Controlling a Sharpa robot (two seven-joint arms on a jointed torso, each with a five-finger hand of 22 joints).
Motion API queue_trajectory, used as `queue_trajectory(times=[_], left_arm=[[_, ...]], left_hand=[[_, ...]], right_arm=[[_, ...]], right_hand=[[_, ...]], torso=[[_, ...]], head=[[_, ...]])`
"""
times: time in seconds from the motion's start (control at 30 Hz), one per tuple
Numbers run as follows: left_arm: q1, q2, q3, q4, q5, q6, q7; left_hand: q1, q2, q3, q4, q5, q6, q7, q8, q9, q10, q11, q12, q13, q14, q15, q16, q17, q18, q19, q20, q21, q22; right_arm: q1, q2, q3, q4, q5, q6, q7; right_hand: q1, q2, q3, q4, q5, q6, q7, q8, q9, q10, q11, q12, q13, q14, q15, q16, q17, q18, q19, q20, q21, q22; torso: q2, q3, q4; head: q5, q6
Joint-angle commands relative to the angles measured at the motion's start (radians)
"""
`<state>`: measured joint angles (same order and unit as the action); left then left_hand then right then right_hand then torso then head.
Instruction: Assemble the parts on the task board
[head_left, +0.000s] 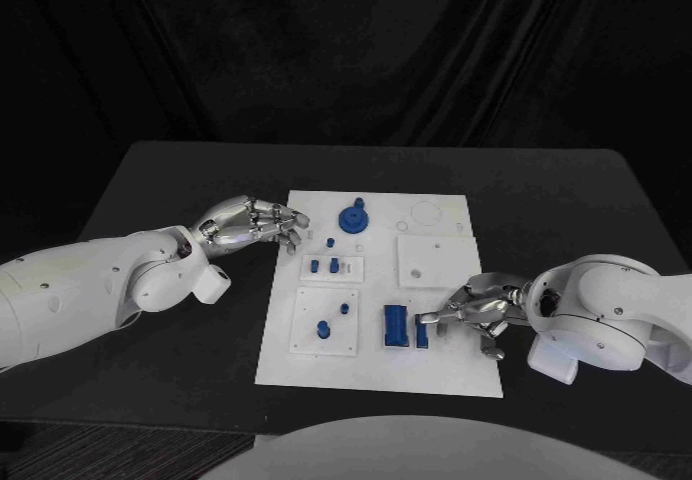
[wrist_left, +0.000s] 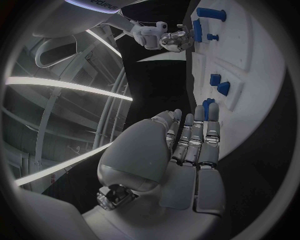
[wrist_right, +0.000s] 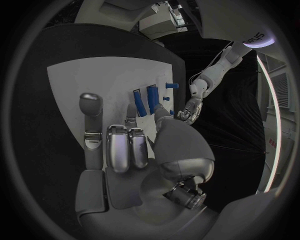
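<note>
The white task board (head_left: 378, 352) lies mid-table, also seen in the wrist views (wrist_left: 250, 60) (wrist_right: 94, 75). On it are a round blue knob (head_left: 352, 217), several small blue pegs (head_left: 325, 266) and a wide blue block (head_left: 392, 325). A slim blue bar (head_left: 423, 334) (wrist_right: 139, 102) lies beside the block. My right hand (head_left: 476, 308) (wrist_right: 144, 155) reaches in from the board's right edge, and its thumb and a finger hover over the bar's far end. My left hand (head_left: 253, 222) (wrist_left: 187, 150) hovers at the board's upper left edge, fingers stretched out, holding nothing.
Raised white square plates (head_left: 428, 260) sit on the board, and a round recess (head_left: 430, 212) marks its far right corner. The black table (head_left: 173, 200) runs around the board on all sides. Dark curtains hang behind.
</note>
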<state>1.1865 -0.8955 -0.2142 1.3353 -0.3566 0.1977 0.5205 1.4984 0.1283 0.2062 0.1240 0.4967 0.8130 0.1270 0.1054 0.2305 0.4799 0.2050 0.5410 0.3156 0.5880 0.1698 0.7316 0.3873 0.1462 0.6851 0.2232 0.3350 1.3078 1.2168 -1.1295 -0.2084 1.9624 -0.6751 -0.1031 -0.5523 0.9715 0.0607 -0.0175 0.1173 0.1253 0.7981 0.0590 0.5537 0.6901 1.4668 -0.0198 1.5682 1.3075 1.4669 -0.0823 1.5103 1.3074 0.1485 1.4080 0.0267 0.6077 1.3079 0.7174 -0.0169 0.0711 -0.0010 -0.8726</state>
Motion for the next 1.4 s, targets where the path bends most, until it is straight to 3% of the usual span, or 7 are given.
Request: queue_trajectory(times=[0.03, 0.23, 0.33, 0.63, 0.7, 0.77, 1.4], left_arm=[[-0.002, 0.000, 0.001, 0.002, 0.008, 0.009, 0.010], [-0.002, -0.001, 0.001, 0.002, 0.008, 0.008, 0.010], [-0.002, -0.002, 0.001, 0.002, 0.008, 0.008, 0.010], [-0.002, -0.003, 0.001, 0.004, 0.008, 0.008, 0.010], [-0.002, -0.003, 0.001, 0.005, 0.008, 0.008, 0.010], [-0.003, -0.004, 0.001, 0.005, 0.008, 0.008, 0.011], [-0.003, -0.007, 0.001, 0.007, 0.008, 0.008, 0.015]], left_hand=[[-0.010, 0.001, 0.006, -0.001, 0.003, -0.005, 0.001, 0.004, -0.002, 0.001, 0.009, 0.004, -0.002, -0.008, 0.001, 0.003, -0.002, -0.018, -0.009, -0.001, 0.006, 0.012], [-0.011, 0.000, 0.011, -0.003, 0.004, -0.005, 0.002, 0.005, -0.002, 0.002, 0.010, 0.004, -0.003, -0.007, 0.001, 0.004, -0.002, -0.019, -0.010, -0.002, 0.008, 0.017], [-0.011, 0.000, 0.011, -0.003, 0.004, -0.005, 0.002, 0.005, -0.002, 0.002, 0.010, 0.004, -0.003, -0.007, 0.001, 0.004, -0.002, -0.019, -0.010, -0.002, 0.008, 0.017], [-0.012, -0.001, 0.014, -0.004, 0.004, -0.004, 0.002, 0.005, -0.002, 0.003, 0.010, 0.004, -0.004, -0.007, 0.000, 0.004, -0.002, -0.019, -0.010, -0.003, 0.009, 0.019], [-0.012, -0.001, 0.014, -0.004, 0.004, -0.004, 0.002, 0.005, -0.002, 0.003, 0.010, 0.004, -0.004, -0.007, 0.000, 0.004, -0.002, -0.019, -0.010, -0.003, 0.009, 0.019], [-0.012, -0.001, 0.014, -0.004, 0.004, -0.004, 0.002, 0.005, -0.002, 0.003, 0.010, 0.004, -0.004, -0.007, 0.000, 0.004, -0.002, -0.019, -0.010, -0.003, 0.009, 0.019], [-0.012, -0.001, 0.018, -0.005, 0.005, -0.004, 0.002, 0.006, -0.001, 0.004, 0.010, 0.005, -0.005, -0.007, 0.000, 0.004, -0.003, -0.019, -0.011, -0.003, 0.010, 0.021]], right_arm=[[0.007, -0.012, 0.000, 0.014, -0.030, -0.083, 0.099], [0.013, -0.034, 0.000, 0.027, -0.120, -0.153, 0.211], [0.014, -0.040, 0.000, 0.028, -0.161, -0.152, 0.255], [0.014, -0.047, 0.000, 0.016, -0.374, -0.144, 0.370], [0.012, -0.047, 0.000, 0.010, -0.422, -0.151, 0.405], [0.004, -0.046, 0.000, 0.003, -0.506, -0.171, 0.452], [-0.037, -0.040, -0.001, -0.025, -0.918, -0.137, 0.606]], right_hand=[[-0.029, 0.032, -0.006, 0.037, 0.035, -0.014, 0.001, 0.003, -0.006, 0.104, 0.004, 0.003, 0.263, 0.071, 0.001, 0.003, 0.076, 0.006, -0.001, -0.002, 0.003, 0.014], [-0.105, 0.064, -0.043, 0.159, 0.037, 0.025, 0.013, -0.084, -0.106, 0.104, 0.015, 0.003, 0.263, 0.079, 0.010, 0.019, 0.120, -0.002, 0.013, 0.006, 0.058, 0.034], [-0.148, 0.072, -0.090, 0.174, 0.090, 0.061, 0.019, -0.159, -0.178, 0.104, 0.021, 0.003, 0.263, 0.081, 0.016, 0.025, 0.136, -0.005, 0.017, 0.010, 0.081, 0.044], [-0.141, 0.117, -0.199, 0.174, 0.046, 0.122, 0.035, -0.320, -0.336, 0.104, 0.035, 0.003, 0.263, 0.085, 0.027, 0.033, 0.158, -0.012, 0.021, 0.022, 0.136, 0.068], [-0.084, 0.113, -0.210, 0.174, 0.081, 0.128, 0.036, -0.352, -0.372, 0.104, 0.028, 0.003, 0.263, 0.086, 0.022, 0.035, 0.166, -0.015, 0.023, 0.021, 0.156, 0.076], [0.120, 0.082, -0.165, 0.051, 0.254, 0.119, 0.029, -0.388, -0.409, 0.104, 0.013, 0.003, 0.263, 0.088, 0.011, 0.039, 0.178, -0.018, 0.028, 0.010, 0.187, 0.085], [0.236, 0.044, -0.194, 0.033, 0.289, 0.154, -0.008, -0.443, -0.491, 0.104, -0.016, 0.003, 0.263, 0.098, -0.014, 0.053, 0.234, -0.035, 0.049, -0.011, 0.296, 0.114]], torso=[[-0.001, -0.0015, 0.0003], [-0.001, -0.0011, 0.0015], [-0.001, -0.0006, 0.0016], [-0.001, -0.0006, 0.0014], [0.000, -0.0007, 0.0009], [0.000, -0.0004, 0.0001], [0.002, -0.0004, -0.0011]], head=[[0.002, 0.000], [0.000, 0.000], [-0.001, 0.000], [0.000, 0.000], [0.002, 0.000], [0.002, 0.000], [0.004, 0.000]])
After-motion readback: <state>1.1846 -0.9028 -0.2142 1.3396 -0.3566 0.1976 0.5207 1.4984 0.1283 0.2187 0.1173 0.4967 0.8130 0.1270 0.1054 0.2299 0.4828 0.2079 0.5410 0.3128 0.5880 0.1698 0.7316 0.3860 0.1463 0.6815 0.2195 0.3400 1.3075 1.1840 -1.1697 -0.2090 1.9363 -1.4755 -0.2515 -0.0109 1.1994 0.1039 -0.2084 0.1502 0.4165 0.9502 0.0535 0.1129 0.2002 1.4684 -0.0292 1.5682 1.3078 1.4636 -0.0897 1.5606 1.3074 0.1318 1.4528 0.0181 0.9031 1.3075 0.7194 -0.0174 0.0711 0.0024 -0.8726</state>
